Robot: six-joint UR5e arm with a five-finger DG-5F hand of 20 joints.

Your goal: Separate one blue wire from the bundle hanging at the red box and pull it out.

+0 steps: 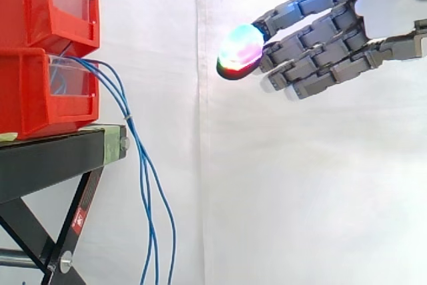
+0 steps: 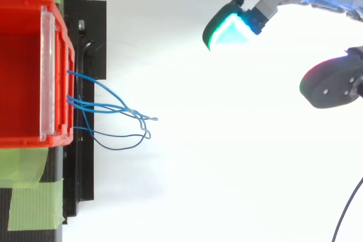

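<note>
Open air between hand and wires

The hand (image 1: 333, 41), fingers stretched out and holding nothing, hangs high on the arm's side, well apart from the black stand (image 1: 47, 161), and the space from it to the blue wires (image 1: 131, 128) is free before the white curtain (image 1: 280, 198). The wires spill over the front lip of the lower red bin (image 1: 33, 98) and drop past the stand's front edge (from above they fan outward in loose loops that cross one another). Behind them the lower bin's front, the upper red bin (image 1: 40, 5) stacked on it and the stand's edge block the way.
</note>
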